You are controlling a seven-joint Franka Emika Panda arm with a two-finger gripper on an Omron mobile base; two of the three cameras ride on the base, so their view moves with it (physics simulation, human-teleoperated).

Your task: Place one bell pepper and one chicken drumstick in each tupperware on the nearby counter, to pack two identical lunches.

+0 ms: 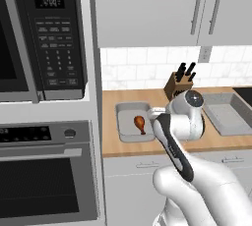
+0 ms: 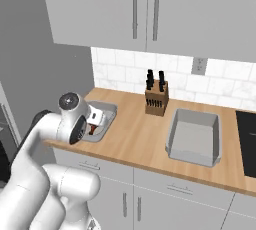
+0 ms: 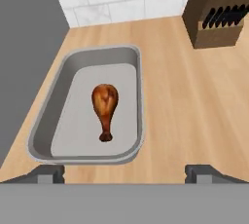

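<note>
A brown chicken drumstick lies flat in the left tupperware, thick end toward the wall; the left base view shows the drumstick in that tub. My gripper hovers above the tub's near rim, open, its two fingertips far apart with nothing between them. The second tupperware sits to the right on the counter, also seen as a tub past my arm. The bell pepper is out of view.
A wooden knife block stands by the tiled wall between the two tubs. A black stovetop lies at the counter's right end. A microwave and an oven fill the tall unit to the left.
</note>
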